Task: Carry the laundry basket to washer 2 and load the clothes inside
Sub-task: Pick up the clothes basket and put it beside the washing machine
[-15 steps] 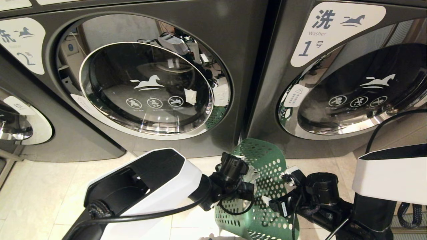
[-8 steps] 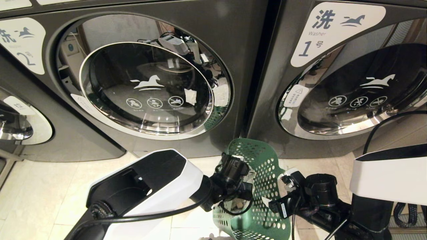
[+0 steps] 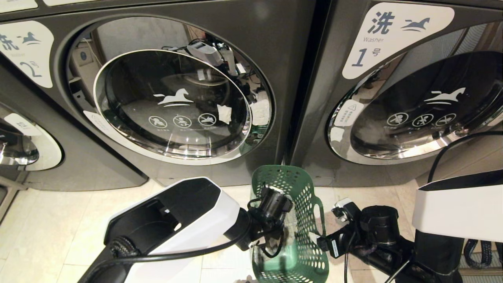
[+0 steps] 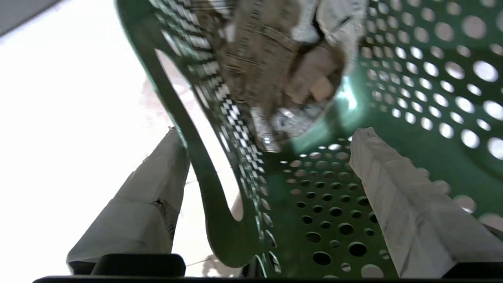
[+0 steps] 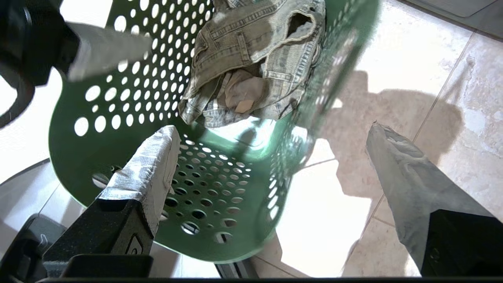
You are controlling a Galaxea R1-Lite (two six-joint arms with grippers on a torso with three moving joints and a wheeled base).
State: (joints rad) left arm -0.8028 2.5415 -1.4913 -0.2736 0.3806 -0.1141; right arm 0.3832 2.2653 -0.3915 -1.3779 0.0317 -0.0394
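The dark green laundry basket (image 3: pixel 302 236) stands upright on the floor tiles in front of the gap between two washers. The clothes (image 5: pixel 251 59), a crumpled grey-beige bundle, lie on its bottom and also show in the left wrist view (image 4: pixel 275 67). My left gripper (image 4: pixel 267 133) is open astride the basket's left wall, one finger inside and one outside, at the handle slot. My right gripper (image 5: pixel 271 133) is open astride the opposite wall. Neither gripper grips the plastic. Washer 2 (image 3: pixel 173 102) is at the upper left with its round door closed.
Washer 1 (image 3: pixel 412 102) stands to the right of washer 2, door closed. Part of a third washer (image 3: pixel 15 145) shows at the far left. Pale floor tiles (image 3: pixel 47 228) stretch to the left of the basket. My own cables hang near the right arm.
My left gripper has opened and let go of the basket rim, and its wrist has turned. The basket, tilted to the right before, has swung upright and shifted slightly left.
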